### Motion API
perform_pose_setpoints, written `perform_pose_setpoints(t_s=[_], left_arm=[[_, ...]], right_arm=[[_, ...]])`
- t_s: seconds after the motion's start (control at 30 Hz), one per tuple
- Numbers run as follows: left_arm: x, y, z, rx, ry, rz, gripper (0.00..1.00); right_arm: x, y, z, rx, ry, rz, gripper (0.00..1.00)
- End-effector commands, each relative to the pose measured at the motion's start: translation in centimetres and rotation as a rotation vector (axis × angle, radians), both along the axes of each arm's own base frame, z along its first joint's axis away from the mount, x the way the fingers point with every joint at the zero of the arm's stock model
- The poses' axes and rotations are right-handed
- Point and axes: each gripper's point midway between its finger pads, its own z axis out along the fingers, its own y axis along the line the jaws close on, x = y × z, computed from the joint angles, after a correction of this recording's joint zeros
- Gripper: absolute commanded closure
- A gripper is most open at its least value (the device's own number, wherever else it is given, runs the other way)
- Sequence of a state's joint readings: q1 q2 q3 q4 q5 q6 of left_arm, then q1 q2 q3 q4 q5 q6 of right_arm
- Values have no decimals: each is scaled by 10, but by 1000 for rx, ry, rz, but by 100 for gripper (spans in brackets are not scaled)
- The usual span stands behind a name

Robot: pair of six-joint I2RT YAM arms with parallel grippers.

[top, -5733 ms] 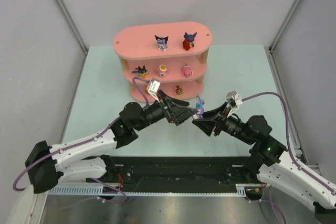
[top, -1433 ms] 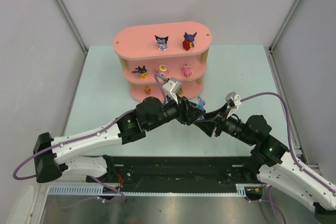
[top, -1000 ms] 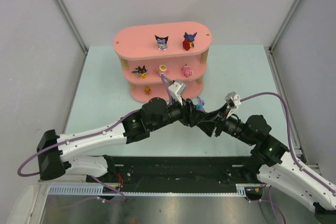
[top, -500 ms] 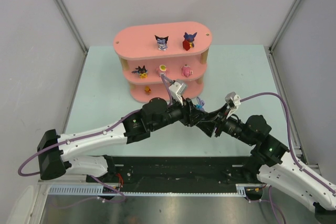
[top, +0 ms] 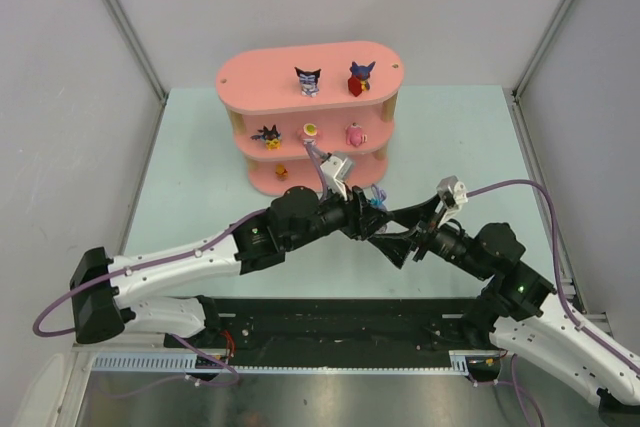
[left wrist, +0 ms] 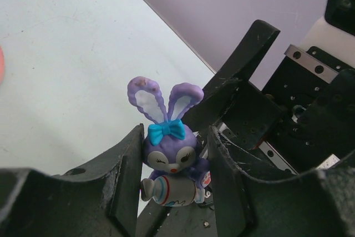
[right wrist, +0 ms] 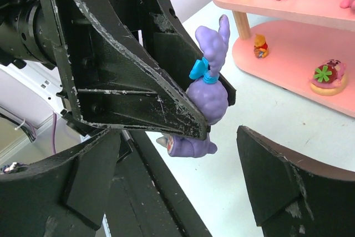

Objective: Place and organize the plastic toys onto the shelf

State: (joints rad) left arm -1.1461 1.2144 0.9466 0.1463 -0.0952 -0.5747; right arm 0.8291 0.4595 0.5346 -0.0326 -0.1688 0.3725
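Only the tube the purple rabbit hugs bears marks, too small to read. Left gripper clamps the rabbit near the pink shelf, which holds other figurines; right gripper gapes beside it.

Purple rabbit gripped upright; other toys on shelf.

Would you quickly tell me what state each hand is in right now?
Left hand: closed on the purple rabbit.
Right hand: open, holding nothing.
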Motion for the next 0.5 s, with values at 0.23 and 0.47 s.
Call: perform_pose_setpoints(t_s=[0.23, 0.47], left_arm=[[31, 47, 24, 30, -63, 172, 95], [76, 137, 76, 153, -208, 450, 95]], right_arm=[[1, -24, 47, 73, -115, -89, 7], [7, -36, 46, 36, -125, -153, 5]])
